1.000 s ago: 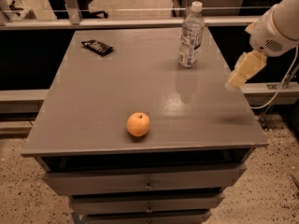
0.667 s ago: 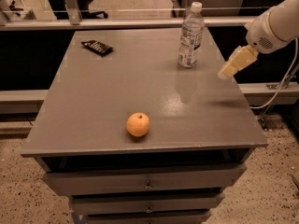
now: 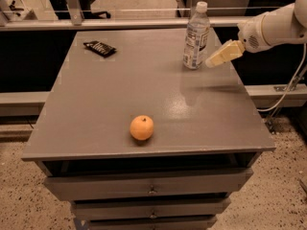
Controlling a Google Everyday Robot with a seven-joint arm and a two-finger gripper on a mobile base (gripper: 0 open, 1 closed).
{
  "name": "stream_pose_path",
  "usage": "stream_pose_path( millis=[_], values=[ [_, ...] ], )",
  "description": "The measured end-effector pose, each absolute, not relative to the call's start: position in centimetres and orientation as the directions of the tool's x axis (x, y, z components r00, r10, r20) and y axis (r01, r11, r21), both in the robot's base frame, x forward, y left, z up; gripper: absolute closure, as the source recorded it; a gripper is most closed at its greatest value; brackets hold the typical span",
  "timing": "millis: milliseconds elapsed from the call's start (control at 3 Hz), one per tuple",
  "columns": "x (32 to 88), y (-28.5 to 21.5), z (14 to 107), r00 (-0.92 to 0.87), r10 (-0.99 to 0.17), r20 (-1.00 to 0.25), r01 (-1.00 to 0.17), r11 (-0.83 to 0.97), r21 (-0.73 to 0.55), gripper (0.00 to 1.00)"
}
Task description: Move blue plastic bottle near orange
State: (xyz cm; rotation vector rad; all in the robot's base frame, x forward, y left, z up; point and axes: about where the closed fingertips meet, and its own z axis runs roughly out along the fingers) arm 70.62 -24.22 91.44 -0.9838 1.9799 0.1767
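The blue plastic bottle (image 3: pixel 196 36), clear with a white cap and a pale label, stands upright at the far right of the grey table top (image 3: pixel 96 104). The orange (image 3: pixel 142 127) sits near the table's front edge, a little left of the middle, far from the bottle. My gripper (image 3: pixel 213 60) with cream fingers reaches in from the right on a white arm and hangs just right of the bottle's lower half, close to it but not around it.
A flat black packet (image 3: pixel 100 48) lies at the far left of the table. Drawers (image 3: pixel 148 188) run below the front edge. A rail and glass stand behind the table. A cable hangs at the right.
The gripper has moved left and toward the far side, from beyond the table's right edge to right beside the bottle. The bottle and the orange have not moved.
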Motion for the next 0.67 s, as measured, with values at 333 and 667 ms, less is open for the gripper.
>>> stream_pose_path(
  millis=[333, 667],
  values=[
    [72.4, -21.6, 90.7, -0.261, -0.493, -0.830, -0.717, 0.674, -0.175, 0.00],
    [73.4, -19.0, 90.1, -0.240, -0.437, -0.867, -0.743, 0.658, -0.126, 0.00]
  ],
)
